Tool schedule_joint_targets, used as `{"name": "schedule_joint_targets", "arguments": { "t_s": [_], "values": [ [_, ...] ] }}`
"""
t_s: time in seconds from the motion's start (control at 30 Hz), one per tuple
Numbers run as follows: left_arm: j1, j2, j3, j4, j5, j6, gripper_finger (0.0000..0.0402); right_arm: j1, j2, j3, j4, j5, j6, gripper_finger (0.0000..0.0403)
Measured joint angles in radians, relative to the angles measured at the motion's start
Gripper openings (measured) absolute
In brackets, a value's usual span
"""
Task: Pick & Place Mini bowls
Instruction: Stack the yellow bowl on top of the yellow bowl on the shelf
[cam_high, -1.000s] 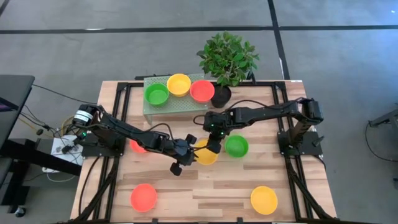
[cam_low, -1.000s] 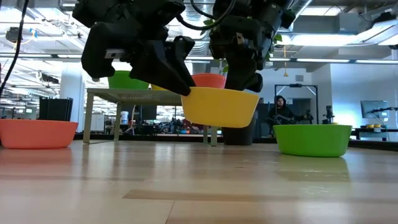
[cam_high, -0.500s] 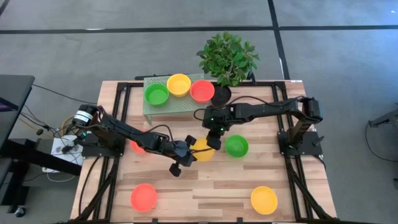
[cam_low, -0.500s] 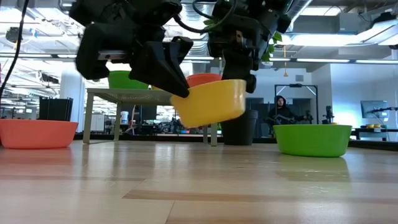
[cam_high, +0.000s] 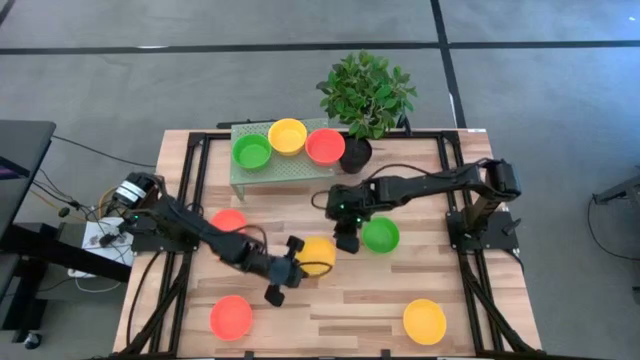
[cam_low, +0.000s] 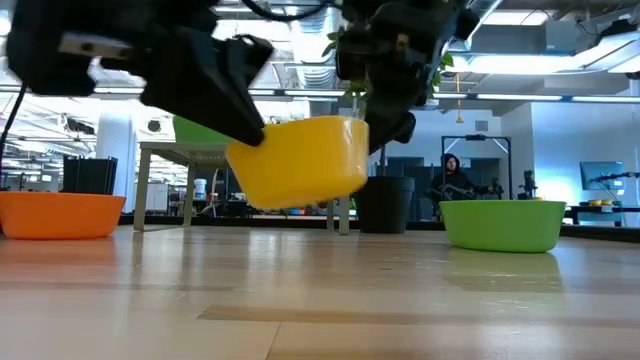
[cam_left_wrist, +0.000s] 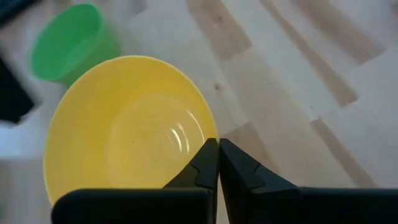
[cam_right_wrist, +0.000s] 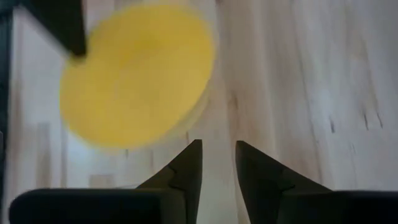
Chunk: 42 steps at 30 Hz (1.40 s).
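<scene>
My left end effector is matt black plastic, pinched on the rim of a yellow bowl of smooth plastic with a glossy highlight inside. Under it the table is pale wood in planks, smooth with visible grain and a soft sheen. The green bowl nearby looks like the same smooth plastic.

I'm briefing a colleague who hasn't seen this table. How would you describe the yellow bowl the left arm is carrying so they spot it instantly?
Start at the wooden table and find its middle, just left of the lone green bowl. There the left gripper holds a yellow bowl by its rim. It is the only bowl lifted off the wood and tilted; the other yellow ones sit flat.
</scene>
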<state>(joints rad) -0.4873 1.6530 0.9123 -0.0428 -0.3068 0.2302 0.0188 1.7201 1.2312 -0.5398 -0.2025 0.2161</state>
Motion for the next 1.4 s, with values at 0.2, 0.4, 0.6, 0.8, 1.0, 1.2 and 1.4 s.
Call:
{"name": "schedule_joint_targets", "arguments": {
  "t_s": [0.2,0.4,0.6,0.8,1.0,1.2,1.4],
  "values": [
    [-0.047,-0.091,0.029,-0.103,-0.142,-0.093,0.0007,0.101,-0.095,0.000,-0.076,0.133,-0.084,0.0064],
    [0.019,-0.274,0.122,-0.259,-0.179,-0.159,0.0009,0.193,-0.291,-0.047,-0.167,0.377,-0.097,0.0046],
    [0.186,-0.397,0.259,-0.491,-0.188,-0.140,0.0010,0.262,-0.507,-0.354,0.106,0.598,-0.127,0.0033],
    [0.467,-0.436,0.343,-0.563,-0.105,-0.028,0.0008,0.173,-0.639,-0.614,0.582,0.572,-0.253,0.0024],
    [0.734,-0.411,0.345,-0.564,0.064,0.024,0.0009,0.071,-0.675,-0.636,0.587,0.566,-0.074,0.0012],
    [0.875,-0.366,0.345,-0.529,0.199,0.073,0.0009,0.059,-0.642,-0.638,0.556,0.539,-0.068,0.0005],
    [0.921,-0.286,0.345,-0.525,0.200,0.081,0.0008,0.058,-0.611,-0.637,0.580,0.539,-0.102,0.0004]
  ]
}}
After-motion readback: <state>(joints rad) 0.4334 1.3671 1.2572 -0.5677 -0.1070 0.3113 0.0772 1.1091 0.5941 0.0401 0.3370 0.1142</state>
